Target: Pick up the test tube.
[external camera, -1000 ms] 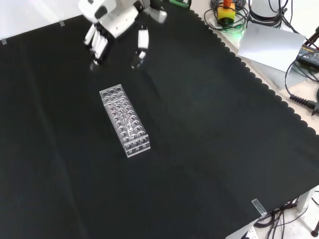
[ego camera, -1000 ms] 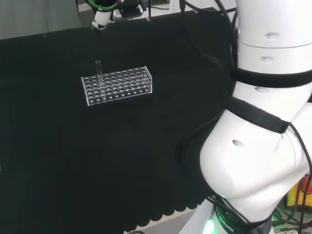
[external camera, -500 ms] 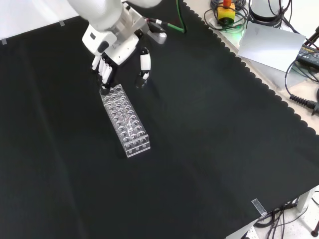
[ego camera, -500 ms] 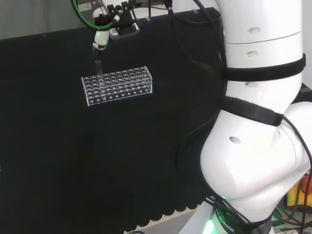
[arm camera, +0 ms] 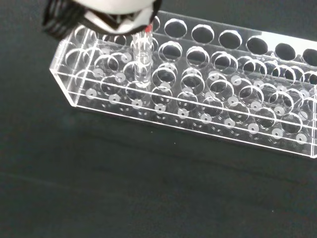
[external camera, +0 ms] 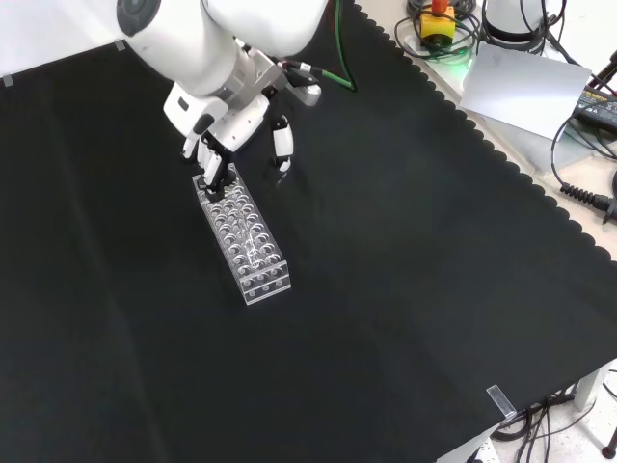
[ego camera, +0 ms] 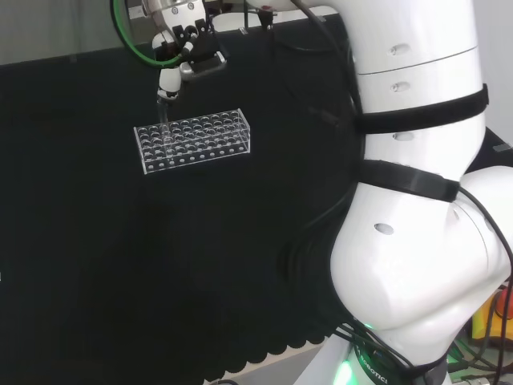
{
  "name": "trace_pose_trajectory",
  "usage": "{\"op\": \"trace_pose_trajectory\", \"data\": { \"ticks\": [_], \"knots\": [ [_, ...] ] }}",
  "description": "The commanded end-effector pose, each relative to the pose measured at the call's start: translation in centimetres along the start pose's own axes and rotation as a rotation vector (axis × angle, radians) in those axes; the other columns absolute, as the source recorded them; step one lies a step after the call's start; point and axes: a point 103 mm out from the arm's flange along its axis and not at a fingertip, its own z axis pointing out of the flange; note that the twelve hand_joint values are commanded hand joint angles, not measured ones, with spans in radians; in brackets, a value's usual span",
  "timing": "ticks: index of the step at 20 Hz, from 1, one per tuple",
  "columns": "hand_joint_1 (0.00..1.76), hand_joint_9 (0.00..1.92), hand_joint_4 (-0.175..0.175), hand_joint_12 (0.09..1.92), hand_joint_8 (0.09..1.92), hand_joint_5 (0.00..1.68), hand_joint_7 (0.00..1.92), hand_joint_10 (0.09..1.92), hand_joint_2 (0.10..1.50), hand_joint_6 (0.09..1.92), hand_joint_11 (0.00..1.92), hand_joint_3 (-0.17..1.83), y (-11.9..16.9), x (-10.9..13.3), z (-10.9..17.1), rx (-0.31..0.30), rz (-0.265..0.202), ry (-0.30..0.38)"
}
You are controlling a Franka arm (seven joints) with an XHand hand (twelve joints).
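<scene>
- Test tube stands upright in a hole near one end of the clear rack, at the rack's left end in the head view.
- Hand has come down from above the cloth's far edge and now sits right over that end, so the approach looks nearly done.
- Its fingers point down at the tube's top with the thumb spread apart; nothing is clasped yet.
- Arm reaches forward over the black cloth.

Black cloth over the bench
</scene>
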Motion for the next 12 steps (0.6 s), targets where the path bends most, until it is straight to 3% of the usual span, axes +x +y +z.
{"op": "trace_pose_trajectory", "data": {
  "ticks": [1, 4, 6, 12],
  "knots": [
    [1.02, 0.73, -0.14, 1.48, 0.87, 0.51, 0.81, 0.81, 0.59, 0.61, 0.37, 0.71, 1.8, 0.6, 1.1, 0.035, 0.022, -0.062],
    [1.04, 0.74, -0.139, 1.47, 0.87, 0.53, 0.82, 0.8, 0.58, 0.64, 0.38, 0.73, 2.7, 1.0, 1.3, 0.043, 0.028, -0.06],
    [1.04, 0.74, -0.138, 1.47, 0.87, 0.53, 0.83, 0.8, 0.57, 0.66, 0.38, 0.75, 2.4, 0.0, 1.5, 0.039, 0.028, -0.043],
    [1.04, 0.75, -0.137, 1.47, 0.88, 0.52, 0.83, 0.8, 0.57, 0.68, 0.39, 0.76, 3.8, 1.4, 1.8, 0.065, 0.032, -0.039]
  ]
}}
